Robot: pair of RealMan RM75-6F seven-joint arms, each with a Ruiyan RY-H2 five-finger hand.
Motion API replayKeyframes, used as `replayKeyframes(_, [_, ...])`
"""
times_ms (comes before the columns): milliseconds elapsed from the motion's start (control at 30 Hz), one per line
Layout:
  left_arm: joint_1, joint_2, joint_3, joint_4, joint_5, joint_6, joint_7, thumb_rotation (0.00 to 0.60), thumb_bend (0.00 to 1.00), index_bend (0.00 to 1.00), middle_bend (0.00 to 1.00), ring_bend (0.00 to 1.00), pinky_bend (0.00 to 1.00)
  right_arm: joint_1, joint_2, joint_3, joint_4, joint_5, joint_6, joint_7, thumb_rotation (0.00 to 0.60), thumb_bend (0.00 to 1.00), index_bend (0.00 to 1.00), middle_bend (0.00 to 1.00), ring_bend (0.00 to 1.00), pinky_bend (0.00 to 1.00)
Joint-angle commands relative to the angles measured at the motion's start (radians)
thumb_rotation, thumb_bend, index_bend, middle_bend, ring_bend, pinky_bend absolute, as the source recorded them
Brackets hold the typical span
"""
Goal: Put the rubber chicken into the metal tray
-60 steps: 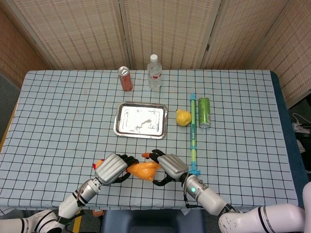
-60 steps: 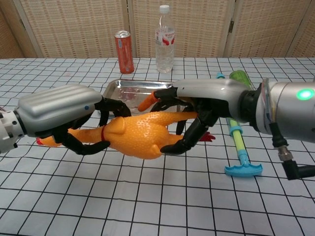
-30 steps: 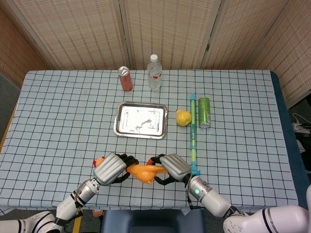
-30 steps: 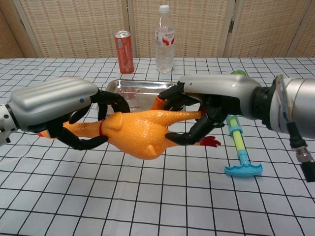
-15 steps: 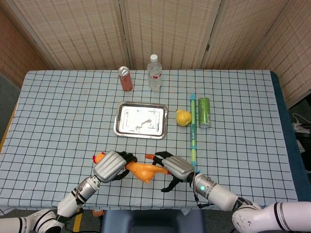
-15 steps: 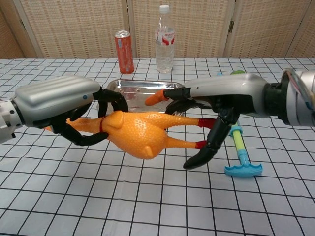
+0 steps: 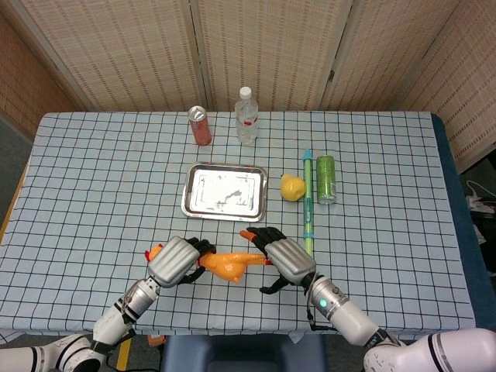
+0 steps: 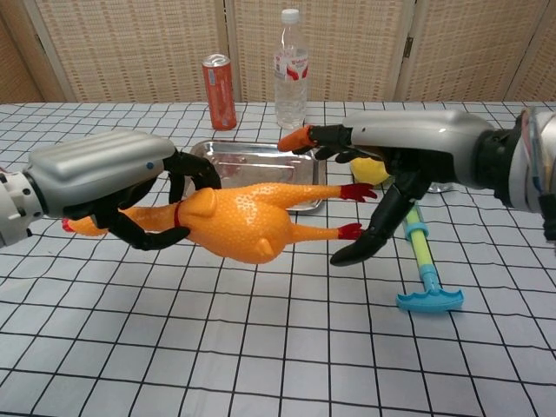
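The orange rubber chicken (image 7: 226, 266) (image 8: 243, 224) hangs just above the table near the front edge, head to the left and red feet to the right. My left hand (image 7: 174, 261) (image 8: 102, 178) grips it around the neck. My right hand (image 7: 287, 260) (image 8: 408, 155) is by the feet with its fingers spread and holds nothing; the feet sit between the spread fingers, and I cannot tell if they touch. The metal tray (image 7: 225, 191) (image 8: 234, 158) lies behind the chicken, toward the table's middle, with nothing in it.
Behind the tray stand a red can (image 7: 200, 125) and a clear water bottle (image 7: 246, 116). To its right are a yellow fruit (image 7: 291, 187), a green and blue stick toy (image 7: 308, 209) and a green can (image 7: 325, 179). A checked cloth covers the table.
My right hand has let go of the chicken's legs and spread its fingers, shifting slightly right. My left hand keeps hold of the neck, and the chicken now hangs from it alone.
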Motion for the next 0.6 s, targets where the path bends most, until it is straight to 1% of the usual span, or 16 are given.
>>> replayKeyframes(33, [-0.006,-0.010,-0.003,-0.008,-0.005,-0.004,0.016,0.600,0.70,0.85,0.77,0.59,0.73,0.016,-0.024,0.011,0.008,0.042,-0.032,0.016,0.600,0.04,0.00,0.00,0.00,0.00])
replayKeyframes(300, [-0.007,-0.054,-0.006,-0.035,-0.003,0.018,0.057,0.600,0.71,0.85,0.77,0.60,0.73,0.029,-0.107,0.031,0.060,0.082,-0.034,0.040,0.600,0.04,0.00,0.00,0.00,0.00])
replayKeyframes(333, [-0.009,-0.060,-0.006,-0.036,-0.003,0.018,0.061,0.600,0.71,0.85,0.77,0.60,0.73,0.030,-0.114,0.033,0.064,0.084,-0.034,0.043,0.600,0.05,0.00,0.00,0.00,0.01])
replayKeyframes(367, [-0.011,-0.064,-0.006,-0.038,-0.003,0.016,0.066,0.600,0.71,0.85,0.77,0.60,0.73,0.028,-0.125,0.036,0.070,0.078,-0.023,0.044,0.600,0.07,0.01,0.02,0.01,0.07])
replayKeyframes(400, [-0.013,-0.067,-0.006,-0.039,-0.003,0.014,0.069,0.600,0.71,0.85,0.77,0.60,0.73,0.026,-0.134,0.038,0.073,0.067,-0.013,0.044,0.600,0.09,0.07,0.07,0.07,0.20])
replayKeyframes(433, [-0.014,-0.069,-0.005,-0.040,-0.004,0.013,0.072,0.600,0.71,0.85,0.77,0.60,0.73,0.021,-0.142,0.039,0.075,0.058,-0.001,0.046,0.600,0.11,0.13,0.12,0.13,0.30])
replayKeyframes(467, [-0.014,-0.070,-0.005,-0.042,-0.005,0.012,0.075,0.600,0.71,0.85,0.77,0.60,0.73,0.014,-0.152,0.040,0.075,0.045,0.016,0.047,0.600,0.13,0.26,0.23,0.26,0.47])
replayKeyframes(533, [-0.014,-0.070,-0.004,-0.042,-0.004,0.014,0.075,0.600,0.71,0.85,0.77,0.60,0.73,0.007,-0.156,0.039,0.069,0.035,0.026,0.050,0.600,0.17,0.51,0.42,0.50,0.74])
replayKeyframes(567, [-0.014,-0.069,-0.004,-0.042,-0.004,0.016,0.074,0.600,0.71,0.85,0.77,0.60,0.73,0.002,-0.159,0.039,0.069,0.024,0.036,0.048,0.600,0.20,0.62,0.50,0.61,0.85])
replayKeyframes(600, [-0.013,-0.068,-0.004,-0.041,-0.006,0.017,0.072,0.600,0.71,0.85,0.77,0.60,0.73,-0.001,-0.161,0.037,0.070,0.016,0.046,0.043,0.600,0.21,0.67,0.54,0.65,0.89])
